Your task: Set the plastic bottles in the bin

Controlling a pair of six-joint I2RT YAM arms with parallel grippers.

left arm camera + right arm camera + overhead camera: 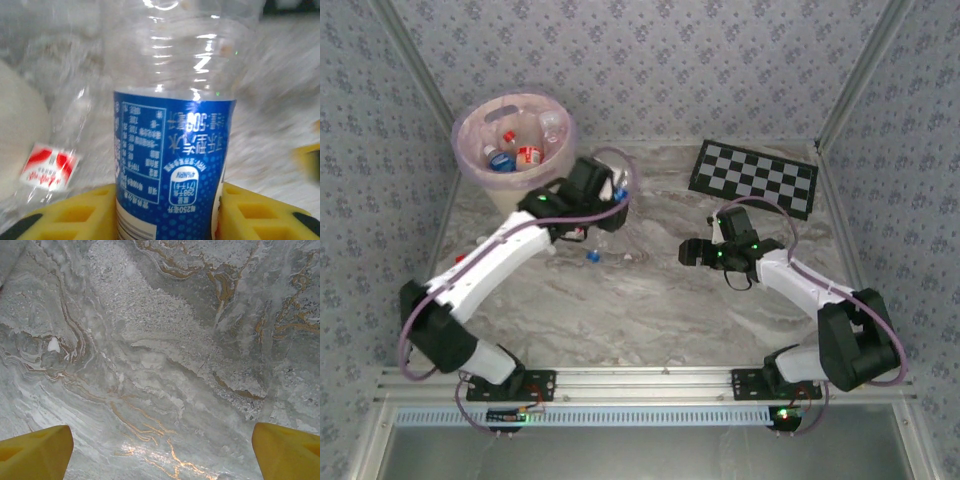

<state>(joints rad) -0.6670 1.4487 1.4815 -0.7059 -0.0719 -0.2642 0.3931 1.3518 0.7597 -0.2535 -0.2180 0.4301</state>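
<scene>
While our left gripper (167, 202) clamps the blue-label bottle (172, 150), our right gripper (162, 442) hangs wide open above the table (160, 340).

A blue-labelled bottle (172, 165) is cut off at top and bottom, its cap unseen. Beside it, a red-labelled bottle (50, 167) is blurred, its print unreadable.

Marble table (650, 310): bin (508, 202) far-left, checkerboard (755, 178) far-right, red-label bottle (50, 170) near bin.
</scene>
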